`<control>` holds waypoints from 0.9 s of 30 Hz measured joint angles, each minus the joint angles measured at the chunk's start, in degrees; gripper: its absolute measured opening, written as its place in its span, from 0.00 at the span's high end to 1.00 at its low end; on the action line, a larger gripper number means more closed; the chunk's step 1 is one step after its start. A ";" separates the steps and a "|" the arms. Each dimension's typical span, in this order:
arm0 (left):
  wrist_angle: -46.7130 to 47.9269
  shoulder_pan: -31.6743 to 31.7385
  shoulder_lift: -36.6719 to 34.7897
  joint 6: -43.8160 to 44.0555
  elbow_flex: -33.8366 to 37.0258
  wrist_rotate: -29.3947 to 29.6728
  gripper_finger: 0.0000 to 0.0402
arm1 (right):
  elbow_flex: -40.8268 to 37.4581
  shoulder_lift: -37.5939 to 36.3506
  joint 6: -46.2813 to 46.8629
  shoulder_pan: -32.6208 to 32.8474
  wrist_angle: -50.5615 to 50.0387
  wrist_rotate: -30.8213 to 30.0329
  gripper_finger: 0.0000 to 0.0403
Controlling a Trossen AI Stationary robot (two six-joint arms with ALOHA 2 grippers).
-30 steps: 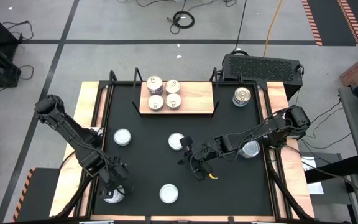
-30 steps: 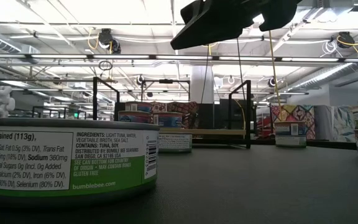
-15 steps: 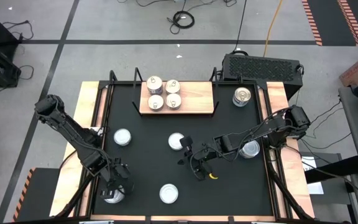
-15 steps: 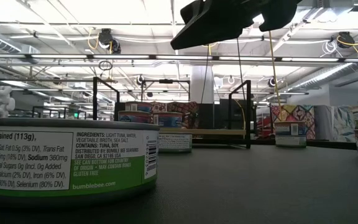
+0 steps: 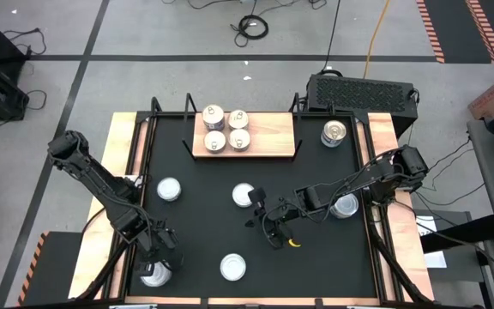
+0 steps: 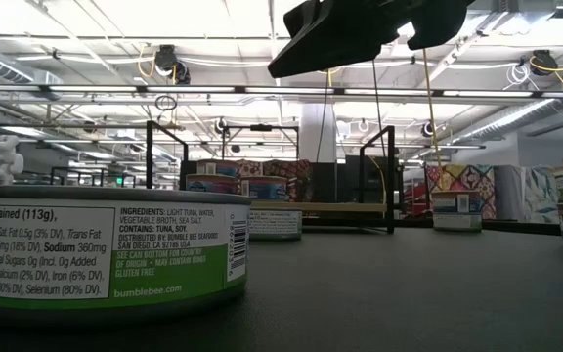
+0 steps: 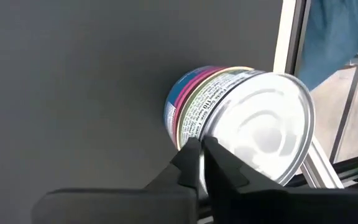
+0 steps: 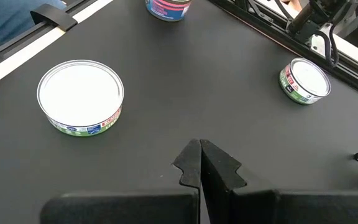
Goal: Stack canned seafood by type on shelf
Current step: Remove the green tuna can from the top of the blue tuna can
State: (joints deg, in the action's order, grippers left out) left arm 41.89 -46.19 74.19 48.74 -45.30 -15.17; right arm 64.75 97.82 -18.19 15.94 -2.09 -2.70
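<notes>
Tin (image 7: 241,121) at the table's near-left corner: rigid metal, smooth sides, probably slippery and fairly weighty for its size; best pinched across the side wall, not the lid. It stands upright, shiny end up, just past the left gripper (image 7: 201,149), whose fingers are pressed together on nothing. Right gripper (image 8: 201,155) hovers mid-table, also closed and empty. Shelf (image 5: 268,129) sits far off.

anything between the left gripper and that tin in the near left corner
Nothing visible stands between them. The left gripper is right up against the tin, but its fingers are shut together in front of the tin's side, not around it.
</notes>
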 joint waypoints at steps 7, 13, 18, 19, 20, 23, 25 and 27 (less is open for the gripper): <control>0.39 0.00 -1.10 -0.15 0.11 0.12 1.00 | 0.00 0.00 -0.07 0.00 0.02 -0.02 1.00; 0.37 0.02 -3.44 0.01 -0.02 0.33 1.00 | 0.00 0.00 -0.07 0.00 0.04 -0.02 1.00; 0.37 0.04 -5.18 0.26 -0.06 0.64 1.00 | 0.00 0.00 -0.07 0.00 0.04 -0.02 1.00; 0.37 0.04 -5.44 0.29 -0.07 0.66 1.00 | 0.00 0.00 -0.07 0.00 0.04 -0.02 1.00; 0.38 0.04 -5.68 0.29 -0.09 0.66 1.00 | 0.00 0.00 -0.07 -0.02 0.04 -0.02 1.00; 1.48 0.04 -6.37 0.06 -0.13 1.44 1.00 | 0.00 0.00 -0.07 -0.02 0.04 -0.02 1.00; 2.49 0.07 -6.60 -1.15 -0.13 3.06 1.00 | 0.00 0.00 -0.07 -0.02 0.04 -0.02 1.00; 2.54 0.58 -7.11 -2.71 -0.13 4.02 1.00 | 0.00 0.00 -0.07 -0.02 0.04 -0.02 1.00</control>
State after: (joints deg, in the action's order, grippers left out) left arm 44.42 -45.61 67.08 46.03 -45.43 -11.15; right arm 64.75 97.82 -18.26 15.92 -2.04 -2.72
